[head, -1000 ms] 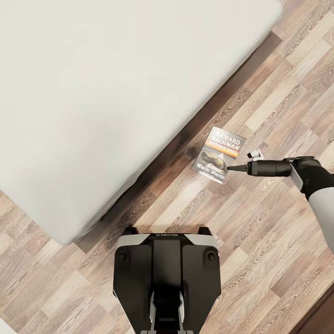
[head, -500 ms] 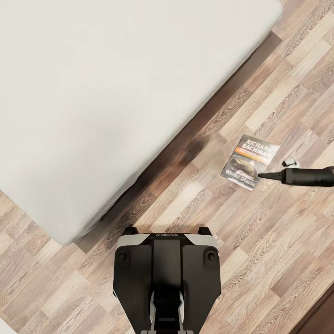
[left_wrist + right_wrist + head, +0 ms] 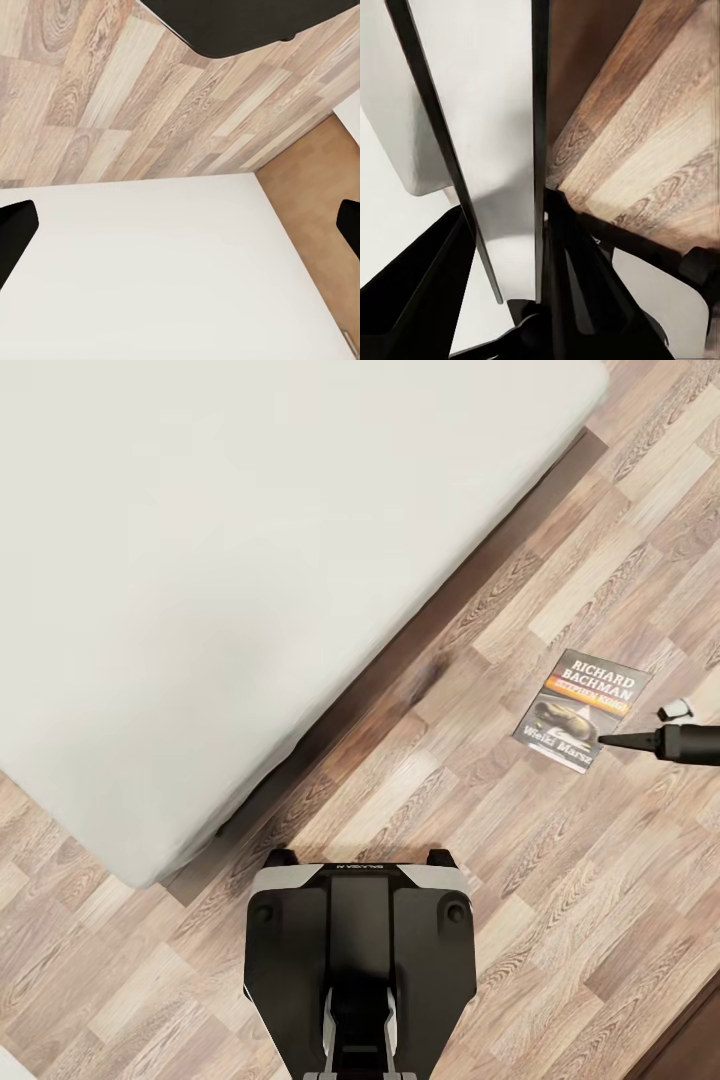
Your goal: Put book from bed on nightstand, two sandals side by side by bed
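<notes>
Head view: the book (image 3: 582,708) has moved further from the bed (image 3: 250,560), held by the right gripper (image 3: 606,739) over the floor (image 3: 480,840).

Left wrist view: jaws wide open, holding nothing.

Right wrist view: jaws pinch the thin book, so it can go to a nightstand.

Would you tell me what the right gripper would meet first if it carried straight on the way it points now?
Probably the bed; the right gripper, shut on the book, points toward it.
</notes>
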You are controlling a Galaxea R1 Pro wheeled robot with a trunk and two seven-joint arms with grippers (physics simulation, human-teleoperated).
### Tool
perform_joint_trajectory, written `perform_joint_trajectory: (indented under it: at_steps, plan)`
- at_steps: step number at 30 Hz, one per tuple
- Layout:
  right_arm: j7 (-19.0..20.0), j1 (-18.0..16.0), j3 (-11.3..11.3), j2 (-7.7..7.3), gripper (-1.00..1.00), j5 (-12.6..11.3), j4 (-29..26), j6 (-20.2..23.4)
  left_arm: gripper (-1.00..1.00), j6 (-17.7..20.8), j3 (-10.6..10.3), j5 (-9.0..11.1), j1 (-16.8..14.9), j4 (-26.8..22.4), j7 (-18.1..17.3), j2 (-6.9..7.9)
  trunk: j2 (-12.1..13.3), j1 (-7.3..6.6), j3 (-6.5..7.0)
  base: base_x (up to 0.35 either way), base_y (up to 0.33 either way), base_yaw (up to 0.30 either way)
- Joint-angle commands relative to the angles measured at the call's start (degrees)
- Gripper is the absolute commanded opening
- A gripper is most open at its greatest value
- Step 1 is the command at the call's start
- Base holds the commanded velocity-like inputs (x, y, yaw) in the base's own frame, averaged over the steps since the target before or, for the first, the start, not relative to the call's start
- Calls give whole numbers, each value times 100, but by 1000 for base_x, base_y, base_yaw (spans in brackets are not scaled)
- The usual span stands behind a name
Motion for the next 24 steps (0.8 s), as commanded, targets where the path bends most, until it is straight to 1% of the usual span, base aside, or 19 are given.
perform_joint_trajectory:
  at_steps: [1,6,15,17,19,24]
  plan:
    - [6,-4,46,-27,-100,-48,2,58,100,-4,-40,-7,1,-6,-11,3,-9,4,-5,0,0,0]
    - [6,-3,51,-102,-100,-47,3,58,100,-2,-40,-7,3,-6,-10,3,-9,4,-5,0,0,0]
    - [6,0,55,-149,-100,-41,13,53,100,-6,-40,-1,4,-6,-9,3,-9,4,-5,0,0,0]
    - [6,3,59,-197,-100,-49,21,46,100,-8,-40,4,4,-6,-9,3,-9,4,-5,-3,0,0]
    - [6,4,60,-213,-100,-51,23,45,100,-8,-40,5,4,-6,-9,3,-9,4,-5,-13,0,0]
    - [6,6,62,-256,-100,-58,27,42,100,-9,-40,3,3,-6,-9,3,-9,4,-5,-81,0,0]
